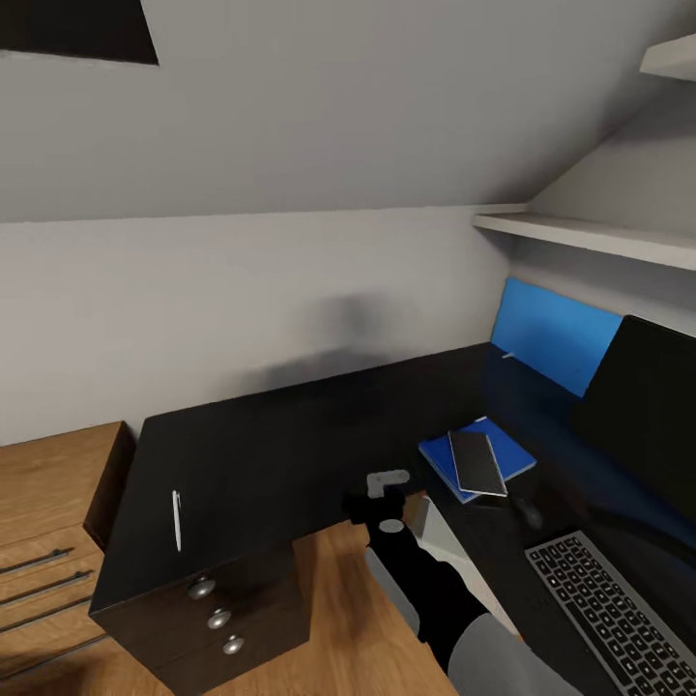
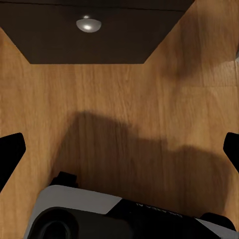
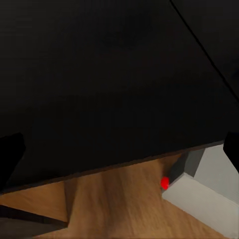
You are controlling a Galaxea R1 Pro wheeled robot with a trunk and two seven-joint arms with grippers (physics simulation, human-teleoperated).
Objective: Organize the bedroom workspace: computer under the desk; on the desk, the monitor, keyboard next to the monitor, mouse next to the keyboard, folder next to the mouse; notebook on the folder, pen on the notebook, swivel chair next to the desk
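our right arm (image 1: 425, 590) reaches forward at the bottom of the head view, its gripper (image 1: 387, 493) hanging over the front edge of the desk (image 1: 290, 435). in the right wrist view both fingertips (image 3: 11, 149) sit wide apart at the frame's edges with nothing between them, so we read those jaws as open and empty. the left wrist view shows its fingertips (image 2: 10, 149) spread the same way over the wooden floor (image 2: 119, 99), near a drawer knob (image 2: 87, 23); open too, holding nothing.

the folder (image 1: 469, 452) already lies on the desk with the notebook (image 1: 478, 462) stacked on it, just beyond the keyboard (image 1: 609, 609) and in front of the monitor (image 1: 643, 416). a small dark lump (image 1: 527, 509) between folder and keyboard may be the mouse; we cannot tell for sure. the computer (image 3: 204, 194) sits under the desk edge, its red light showing.

what remains for the stack, we judge, is the pen (image 1: 176, 519), lying alone near the far left end of the desk above the drawer unit (image 1: 217, 619), well apart from the notebook. it should be very light and stiff, but thin, smooth and prone to roll or flick away. we would pinch it across its middle, jaws square to its length, closing gently against the flat top.
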